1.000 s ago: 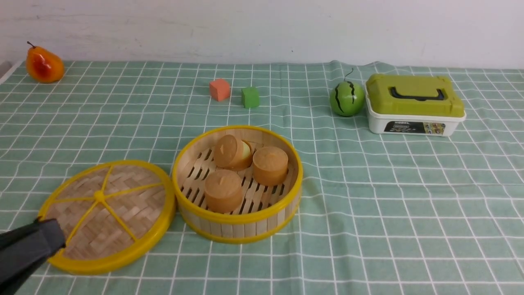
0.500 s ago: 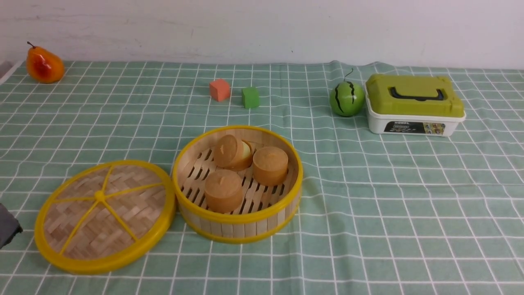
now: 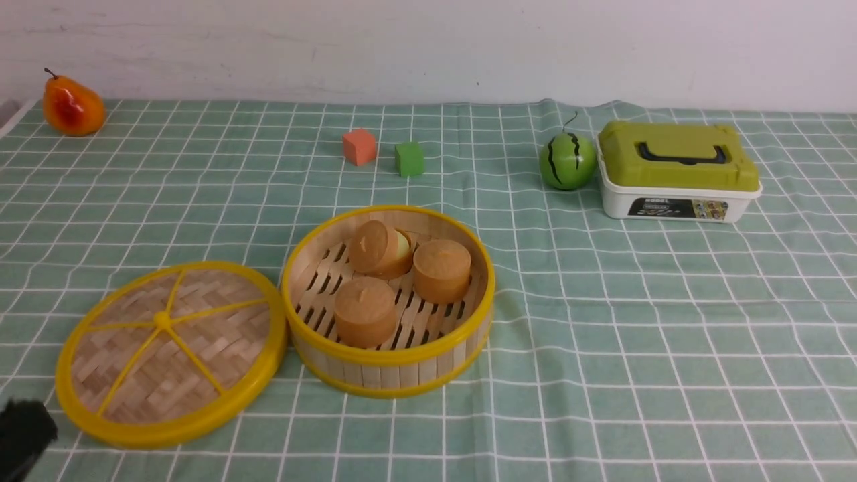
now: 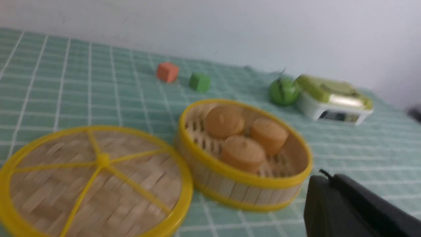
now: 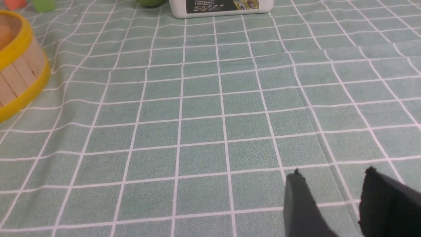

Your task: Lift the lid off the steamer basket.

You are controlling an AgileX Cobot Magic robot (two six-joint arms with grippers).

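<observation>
Lid (image 3: pixel 171 353) lies flat on the counter (image 3: pixel 602 321), rim touching the steamer basket (image 3: pixel 388 301). Left hand (image 3: pixel 23 435) just beside the lid, closed, empty. Risk: it clips the rim and shoves lid into basket. Right hand (image 5: pixel 332 197) parted, empty.

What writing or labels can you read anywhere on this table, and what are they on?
Label on the front of the white box: dark with pale print and small coloured pictures, too small and blurred to read in any view.
No other writing is visible anywhere.
</observation>
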